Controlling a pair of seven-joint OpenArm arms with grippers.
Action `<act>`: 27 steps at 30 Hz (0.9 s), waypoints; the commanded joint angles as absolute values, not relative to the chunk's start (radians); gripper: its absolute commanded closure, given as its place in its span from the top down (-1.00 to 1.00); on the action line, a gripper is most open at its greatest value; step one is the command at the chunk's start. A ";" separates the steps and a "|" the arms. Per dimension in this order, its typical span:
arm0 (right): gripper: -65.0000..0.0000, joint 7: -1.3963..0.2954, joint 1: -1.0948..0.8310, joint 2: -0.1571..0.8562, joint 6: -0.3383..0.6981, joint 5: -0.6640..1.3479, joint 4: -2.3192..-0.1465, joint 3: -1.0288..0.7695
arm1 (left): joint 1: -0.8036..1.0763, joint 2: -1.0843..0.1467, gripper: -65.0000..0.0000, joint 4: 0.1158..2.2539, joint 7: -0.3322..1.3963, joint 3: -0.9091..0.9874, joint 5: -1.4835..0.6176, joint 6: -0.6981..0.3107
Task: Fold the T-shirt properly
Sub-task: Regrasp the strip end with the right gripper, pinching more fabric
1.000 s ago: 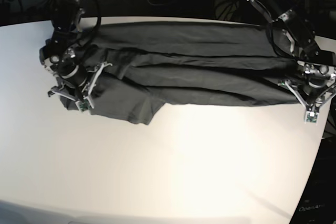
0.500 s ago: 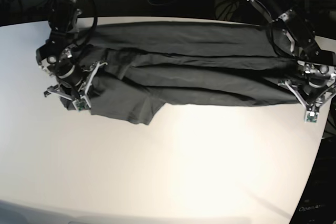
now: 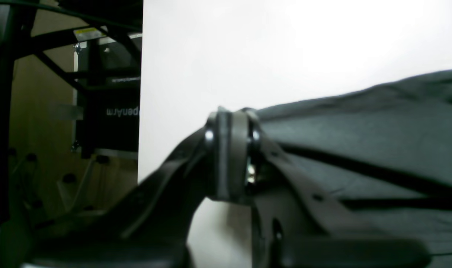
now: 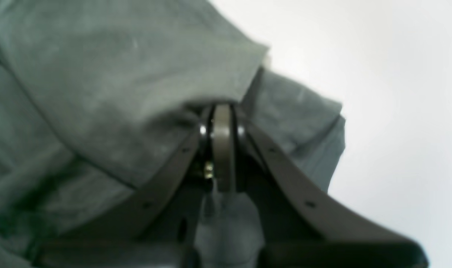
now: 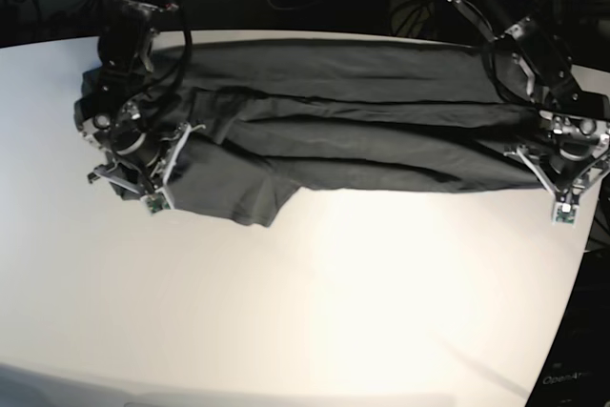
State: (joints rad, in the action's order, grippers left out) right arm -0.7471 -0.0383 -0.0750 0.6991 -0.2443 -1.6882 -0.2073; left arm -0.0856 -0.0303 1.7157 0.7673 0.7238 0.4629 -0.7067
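A dark box (image 3: 108, 123) beyond the table's edge carries pale lettering, seen upside down and cut off, reading roughly "penArm". In the base view, faint "OpenArm" lettering marks a dark case (image 5: 572, 378) at the bottom right corner.

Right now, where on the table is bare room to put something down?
The wide white table in front of the T-shirt is bare to its near edge. It is crowded along the back, where the shirt stretches between the right end effector and the left end effector.
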 commanded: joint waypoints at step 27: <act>0.01 -0.736 0.016 -0.077 0.698 -0.231 -1.695 -0.200 | -0.102 -0.039 -0.92 1.732 0.750 0.720 0.463 -0.698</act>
